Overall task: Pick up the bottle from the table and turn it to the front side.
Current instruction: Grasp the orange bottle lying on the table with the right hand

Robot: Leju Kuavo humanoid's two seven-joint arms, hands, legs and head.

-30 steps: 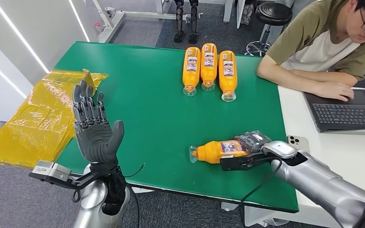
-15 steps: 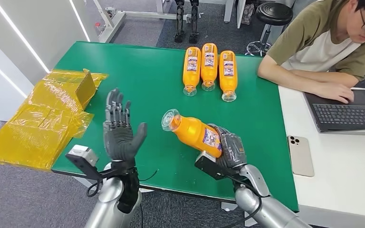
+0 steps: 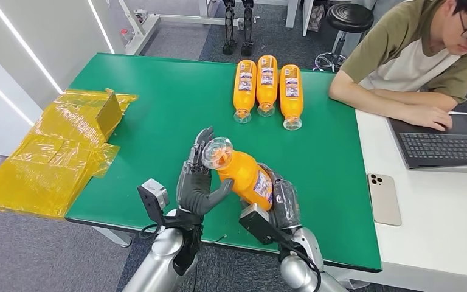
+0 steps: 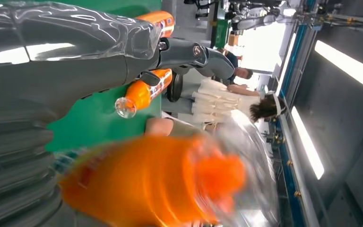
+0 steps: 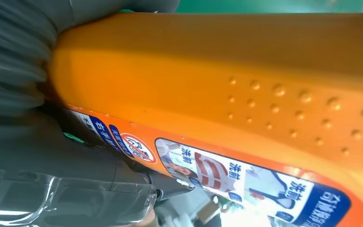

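Observation:
My right hand (image 3: 283,201) grips an orange bottle (image 3: 246,176) by its labelled body and holds it above the near part of the green table (image 3: 158,109). The bottle is tilted, its clear cap end (image 3: 217,152) pointing up and toward my left. My left hand (image 3: 196,182) stands right beside the cap end, fingers upright behind it and thumb under the neck; I cannot tell whether it touches. The left wrist view has the bottle (image 4: 160,184) blurred and very close. Its orange side and blue-white label (image 5: 241,85) fill the right wrist view.
Three more orange bottles (image 3: 267,85) lie side by side at the table's far middle. A cardboard box wrapped in yellow tape hangs over the left edge. A person (image 3: 413,55) sits at the right with a laptop (image 3: 444,143); a phone (image 3: 384,199) lies on the white table.
My right hand lifted the bottle off the table and brought it up and toward my left. My left hand swung in from the left edge to the bottle's cap end.

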